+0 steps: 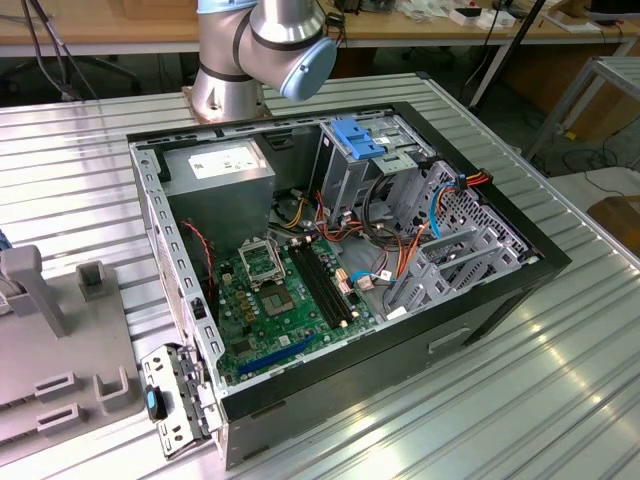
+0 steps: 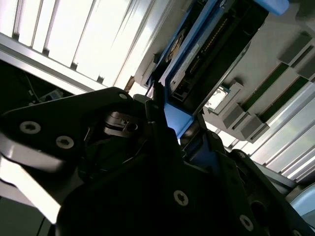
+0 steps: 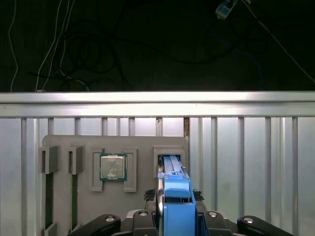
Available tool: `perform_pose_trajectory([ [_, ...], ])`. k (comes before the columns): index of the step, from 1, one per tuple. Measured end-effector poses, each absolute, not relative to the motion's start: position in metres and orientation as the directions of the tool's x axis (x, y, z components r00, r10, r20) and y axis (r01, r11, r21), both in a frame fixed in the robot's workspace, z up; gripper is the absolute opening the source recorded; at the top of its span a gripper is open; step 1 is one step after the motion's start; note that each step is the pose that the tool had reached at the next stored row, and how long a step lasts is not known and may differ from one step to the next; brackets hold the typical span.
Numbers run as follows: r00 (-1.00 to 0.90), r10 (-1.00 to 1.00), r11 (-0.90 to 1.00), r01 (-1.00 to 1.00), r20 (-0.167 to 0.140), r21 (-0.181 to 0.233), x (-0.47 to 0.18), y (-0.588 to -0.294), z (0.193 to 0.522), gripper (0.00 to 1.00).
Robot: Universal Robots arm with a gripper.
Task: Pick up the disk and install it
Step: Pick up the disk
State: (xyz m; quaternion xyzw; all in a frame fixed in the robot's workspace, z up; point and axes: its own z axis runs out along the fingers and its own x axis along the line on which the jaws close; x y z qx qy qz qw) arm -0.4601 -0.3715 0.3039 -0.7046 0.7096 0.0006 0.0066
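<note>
Tool (image 3: 176,197) clenched on the blue carrier end of the disk (image 3: 172,164), its dark jaws pressing both sides in the first wrist view. The disk stands on edge in a snug slot of the grey fixture tray (image 3: 142,147). A processor chip (image 3: 112,167) sits in its own frame just beside that slot, apart from the disk. The tray lies close to an edge of the slatted metal surface (image 3: 246,162), with bare slats open past the disk's slot. Beyond the edge is dark floor with loose cables (image 3: 74,44). In the exterior view an open computer case (image 1: 350,270) stands mid-surface, the arm's base (image 1: 260,50) at the edge behind it.
</note>
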Motion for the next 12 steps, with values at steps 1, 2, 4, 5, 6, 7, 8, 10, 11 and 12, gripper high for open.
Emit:
perform_pose_trajectory([
  [1, -0.005, -1.000, 0.006, -1.000, -0.010, -0.008, -0.4601, -0.3715, 0.3039, 0.37],
  [2, -0.001, -1.000, 0.001, -1.000, -0.010, -0.008, -0.4601, -0.3715, 0.3039, 0.37],
  [4, 0.017, -1.000, -0.017, -1.000, -0.010, -0.008, -0.4601, -0.3715, 0.3039, 0.37],
  [5, 0.019, -1.000, -0.019, -1.000, -0.010, -0.008, -0.4601, -0.3715, 0.3039, 0.37],
  [6, 0.019, -1.000, -0.019, -1.000, -0.010, -0.008, -0.4601, -0.3715, 0.3039, 0.37],
  [7, 0.019, -1.000, -0.019, -1.000, -0.010, -0.009, -0.4601, -0.3715, 0.3038, 0.37],
  [8, 0.019, -1.000, -0.019, -1.000, -0.010, -0.009, -0.4601, -0.3715, 0.3039, 0.37],
  [10, 0.017, -1.000, -0.017, -1.000, -0.010, -0.009, -0.4601, -0.3715, 0.3039, 0.37],
  [11, 0.017, -1.000, -0.017, -1.000, -0.010, -0.009, -0.4601, -0.3715, 0.3039, 0.37],
  [12, 0.016, -1.000, -0.016, -1.000, -0.010, -0.009, -0.4601, -0.3715, 0.3038, 0.37],
])
